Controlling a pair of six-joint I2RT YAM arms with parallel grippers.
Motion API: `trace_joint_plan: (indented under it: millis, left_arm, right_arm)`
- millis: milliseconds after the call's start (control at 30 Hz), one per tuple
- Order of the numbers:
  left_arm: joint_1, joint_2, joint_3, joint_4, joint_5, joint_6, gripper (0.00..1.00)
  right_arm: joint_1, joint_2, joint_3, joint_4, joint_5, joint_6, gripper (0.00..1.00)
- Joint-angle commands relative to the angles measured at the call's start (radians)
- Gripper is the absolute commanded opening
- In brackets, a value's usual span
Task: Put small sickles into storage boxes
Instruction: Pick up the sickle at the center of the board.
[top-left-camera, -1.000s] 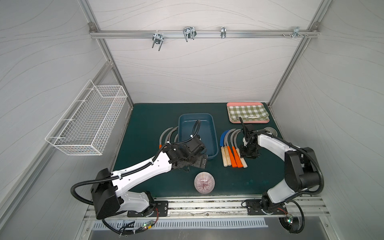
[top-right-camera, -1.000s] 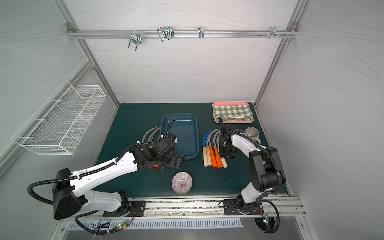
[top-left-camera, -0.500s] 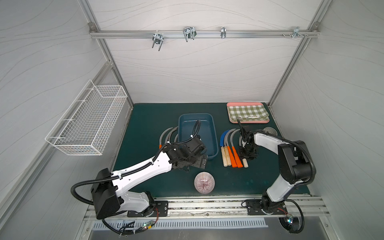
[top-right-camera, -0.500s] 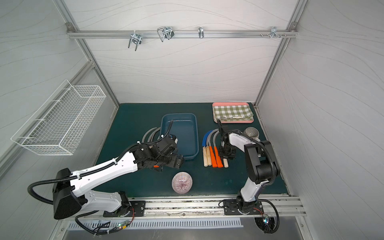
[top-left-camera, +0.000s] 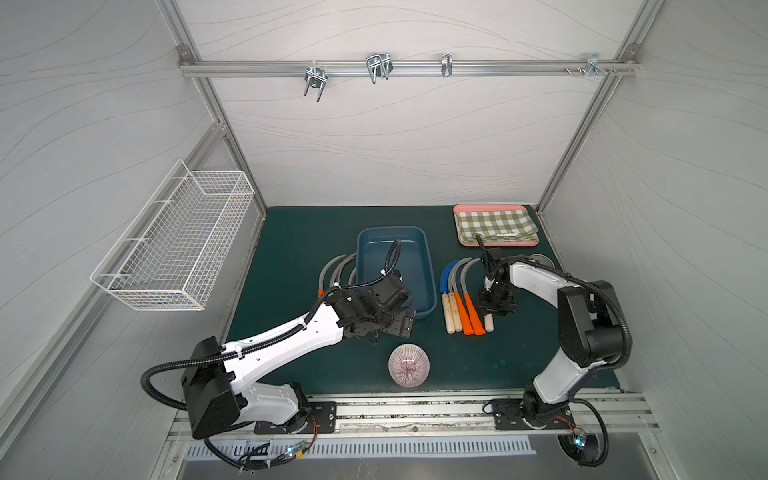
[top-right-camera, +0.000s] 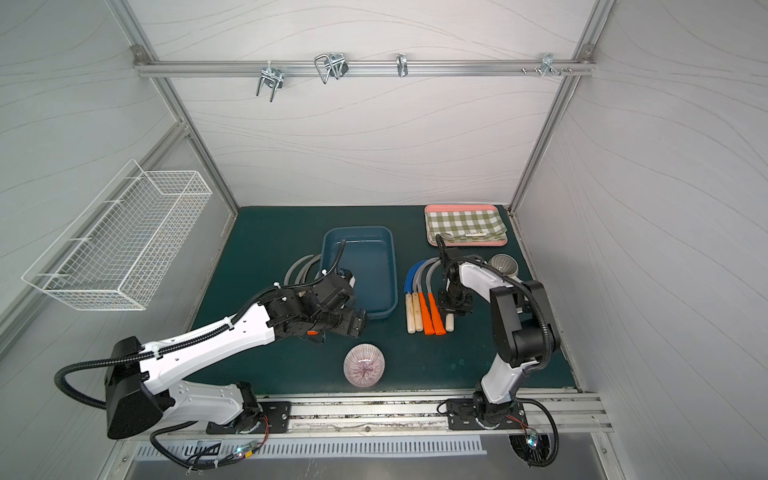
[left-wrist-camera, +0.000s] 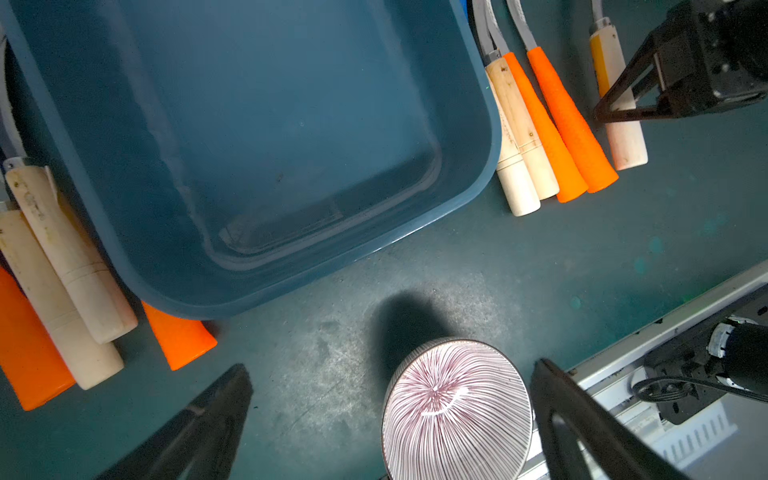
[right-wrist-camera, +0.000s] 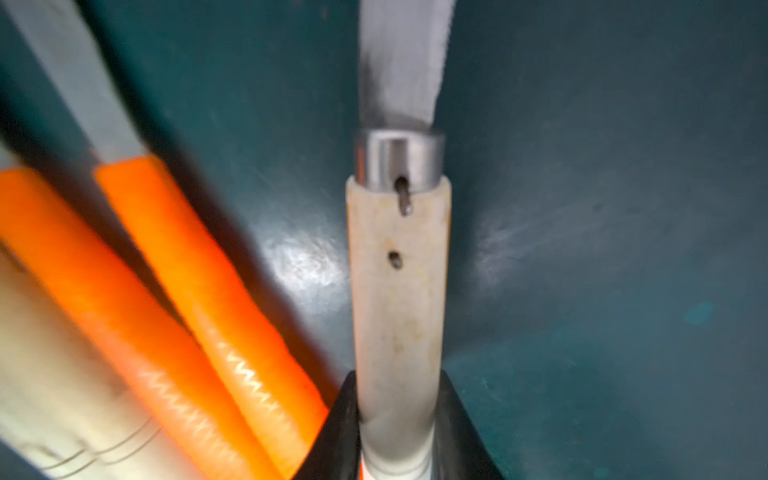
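Observation:
The dark blue storage box (top-left-camera: 392, 266) lies mid-mat and holds nothing. Several small sickles (top-left-camera: 461, 307) with orange or pale wood handles lie in a row to its right, one with a blue blade. My right gripper (top-left-camera: 494, 305) points down at the rightmost one, shut on its pale wood handle (right-wrist-camera: 397, 291), which is just off the mat. More sickles (left-wrist-camera: 62, 270) lie against the box's left side, partly hidden under my left arm. My left gripper (left-wrist-camera: 390, 370) hovers open by the box's near corner, with nothing between its fingers.
A striped bowl (top-left-camera: 408, 367) sits upright on the mat in front of the box. A pink tray with checked cloth (top-left-camera: 494, 224) lies at the back right, with a round metal thing (top-left-camera: 540, 261) behind my right arm. A white wire basket (top-left-camera: 174, 241) hangs on the left wall.
My right gripper has closed on the pale wood handle of the rightmost sickle, and that arm's elbow has shifted. The left arm has not moved.

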Motion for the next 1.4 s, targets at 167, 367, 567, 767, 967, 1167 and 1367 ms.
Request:
trace_joint_plan:
  millis: [167, 367, 567, 767, 967, 1167, 1367]
  left_arm:
    - [0.019, 0.016, 0.087, -0.007, -0.017, 0.012, 0.99]
    - [0.064, 0.018, 0.125, -0.017, 0.022, 0.032, 0.99]
    - [0.107, 0.039, 0.210, -0.079, 0.043, 0.051, 0.99]
    - [0.142, 0.058, 0.285, -0.140, 0.050, 0.062, 0.99]
    - [0.184, 0.059, 0.323, -0.173, 0.076, 0.082, 0.99]
    - [0.239, 0.044, 0.335, -0.180, 0.108, 0.091, 0.99]
    - [0.299, 0.017, 0.323, -0.175, 0.156, 0.118, 0.99]
  right_arm:
    - [-0.004, -0.024, 0.101, -0.137, 0.033, -0.005, 0.00]
    - [0.010, -0.054, 0.178, -0.204, 0.028, -0.007, 0.00]
    - [0.058, -0.072, 0.270, -0.270, 0.011, 0.007, 0.00]
    - [0.126, -0.065, 0.362, -0.315, -0.031, 0.043, 0.00]
    - [0.195, -0.034, 0.472, -0.345, -0.056, 0.075, 0.00]
    - [0.237, 0.004, 0.558, -0.354, -0.107, 0.100, 0.00]
    - [0.266, 0.054, 0.639, -0.341, -0.157, 0.113, 0.00]
